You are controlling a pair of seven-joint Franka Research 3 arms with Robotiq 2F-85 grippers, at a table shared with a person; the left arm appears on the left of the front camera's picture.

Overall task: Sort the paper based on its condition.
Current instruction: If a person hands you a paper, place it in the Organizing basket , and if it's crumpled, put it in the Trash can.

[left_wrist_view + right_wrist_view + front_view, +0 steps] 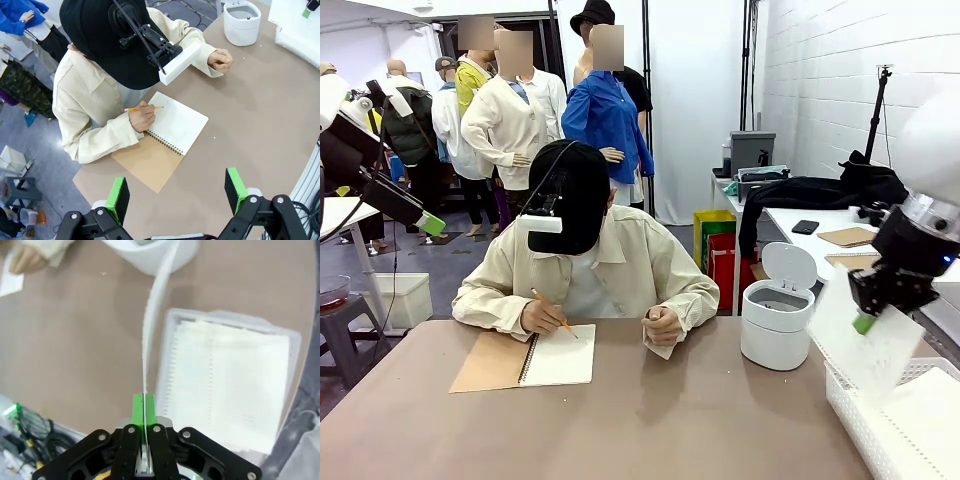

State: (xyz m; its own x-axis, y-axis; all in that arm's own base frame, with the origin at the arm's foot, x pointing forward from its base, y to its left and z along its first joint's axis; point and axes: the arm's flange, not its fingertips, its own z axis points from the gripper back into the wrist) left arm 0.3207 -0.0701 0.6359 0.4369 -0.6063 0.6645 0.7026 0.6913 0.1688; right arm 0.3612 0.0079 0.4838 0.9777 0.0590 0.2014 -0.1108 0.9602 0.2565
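The right pincer (144, 407) pinches one sheet of paper (868, 338) above the white basket (292, 342), where more sheets (230, 385) lie, while the left pincer (177, 192) stands spread over the counter (260, 115).

Brown surface (650, 420) spreads wide. At its ten o'clock edge an open spiral notebook (525, 358) lies flat, kraft cover folded out beside the blank page, the person's writing hand (542, 318) resting on it. Out at two o'clock stands a small white lidded bin (776, 322). At four o'clock sits a white slotted basket (865, 425).
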